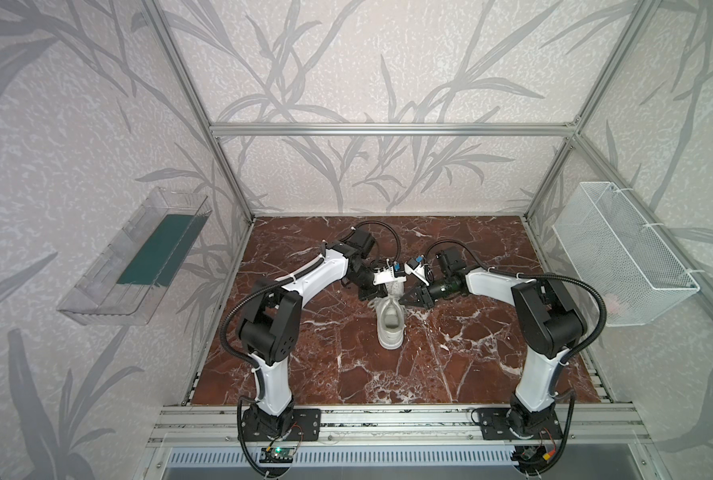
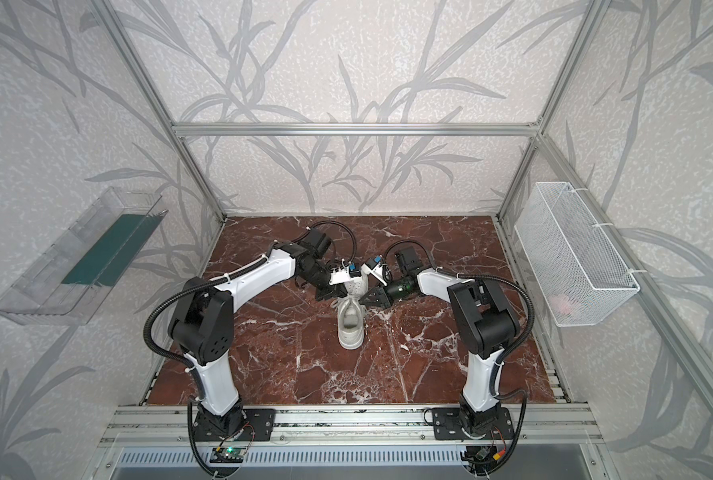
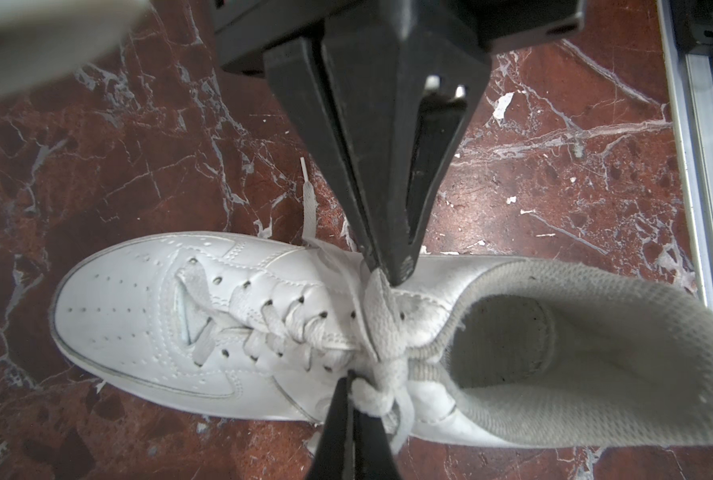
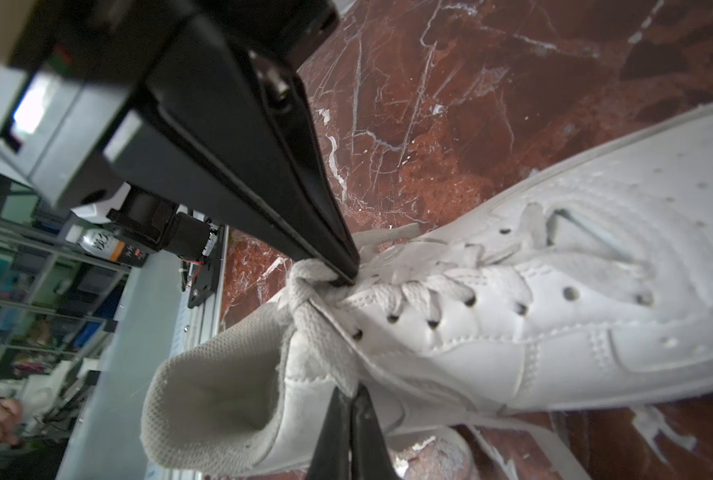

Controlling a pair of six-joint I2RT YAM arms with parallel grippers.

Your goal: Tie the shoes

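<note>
In both top views I see the white sneaker (image 1: 390, 328) sitting near the middle of the red marble table (image 1: 471, 353). Its heel points to the arm bases and its toe to the back wall. My left gripper (image 1: 374, 296) and my right gripper (image 1: 404, 298) meet over the laced part, one on each side. From up here I cannot tell how wide they are. A clear plastic bin (image 1: 97, 291) hangs on the left wall with a flat dark green thing (image 1: 159, 253) in it. A white wire basket (image 1: 621, 249) hangs on the right wall. Something pale pink (image 1: 616, 305) lies at its bottom, too blurry to name.

In the left wrist view, the left gripper (image 3: 352, 392) sits at the near side of the sneaker (image 3: 180, 316). Its fingers are pressed together and pinch a bunch of the laces (image 3: 373, 397). The right gripper (image 3: 392, 272) is on the far side, pressed together too, pinching a fold of lace by the top holes. A loose lace end (image 3: 307, 195) lies on the table.

In the right wrist view, the right gripper (image 4: 350, 395) squeezes a strip of lace that runs down the sneaker's side. The left gripper (image 4: 346, 276) pinches a lace loop beside the tongue.
</note>
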